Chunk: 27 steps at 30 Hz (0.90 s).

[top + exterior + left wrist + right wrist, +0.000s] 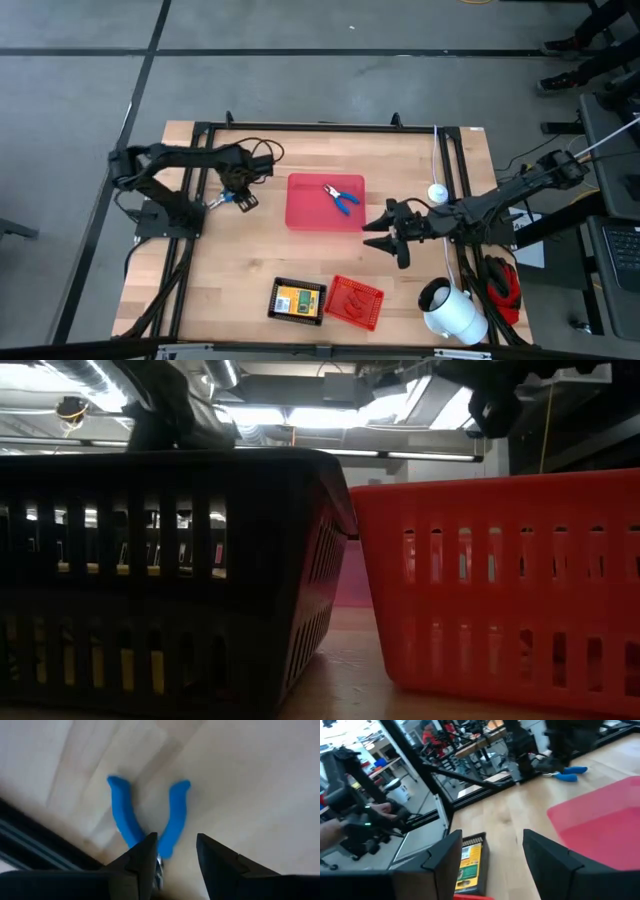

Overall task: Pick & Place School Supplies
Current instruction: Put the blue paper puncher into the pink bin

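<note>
Two pliers, one already in the tray

High view: left gripper (240,197) over pliers (222,199) on the desk (230,265); second pliers (341,197) in red tray (305,210). Left wrist: jaws spread above blue handles. Right wrist: right gripper (490,852) spread, empty.

Table (250,250) pale smooth wood, matt; pliers (170,815) handles blue rubbery matt; red tray (310,210) smooth plastic; black basket (150,560) and red basket (500,580) slotted plastic

One blue-handled pliers (341,197) lies flat inside the red tray (300,212). The other (145,817) lies on the table's left side, handles spread. A yellow-and-green box (294,300) sits near the front edge.
</note>
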### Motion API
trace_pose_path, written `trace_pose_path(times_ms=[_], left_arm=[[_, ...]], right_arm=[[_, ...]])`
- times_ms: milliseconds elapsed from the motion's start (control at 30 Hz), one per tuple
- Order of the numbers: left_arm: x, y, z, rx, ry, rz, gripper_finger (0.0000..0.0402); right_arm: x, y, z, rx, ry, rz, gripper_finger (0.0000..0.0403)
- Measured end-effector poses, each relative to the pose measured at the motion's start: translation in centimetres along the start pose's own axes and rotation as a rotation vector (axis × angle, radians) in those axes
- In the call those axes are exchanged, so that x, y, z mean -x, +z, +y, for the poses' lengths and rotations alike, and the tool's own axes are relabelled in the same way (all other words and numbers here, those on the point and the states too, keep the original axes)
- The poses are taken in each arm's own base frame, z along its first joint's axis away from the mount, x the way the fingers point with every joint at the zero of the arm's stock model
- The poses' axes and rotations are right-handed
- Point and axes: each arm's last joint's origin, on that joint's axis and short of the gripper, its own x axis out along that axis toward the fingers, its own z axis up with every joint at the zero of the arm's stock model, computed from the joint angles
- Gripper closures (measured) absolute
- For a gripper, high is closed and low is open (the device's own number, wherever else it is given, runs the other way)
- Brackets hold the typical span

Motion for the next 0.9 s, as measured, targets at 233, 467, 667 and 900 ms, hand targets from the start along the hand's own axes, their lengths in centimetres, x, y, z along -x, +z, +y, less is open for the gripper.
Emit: trace_pose_path(times_ms=[233, 467, 667, 900], left_arm=[[-3.4, 2.3, -0.3, -0.077, 0.016, 0.095, 0.0267], [-5.2, 3.3, -0.6, -0.106, -0.008, 0.182, 0.0314], [-1.9, 5.2, -0.7, -0.108, -0.051, 0.036, 0.0367], [7.6, 6.5, 0.1, -0.104, -0.281, -0.29, 0.0367]], right_arm=[[0.4, -0.6, 1.0, 0.024, 0.019, 0.007, 0.0202], [0.8, -1.1, 1.8, 0.037, 0.025, 0.006, 0.0208], [1.1, -1.5, 2.5, 0.041, 0.02, -0.009, 0.0209], [1.7, -2.1, 3.5, 0.05, 0.024, -0.011, 0.0209]])
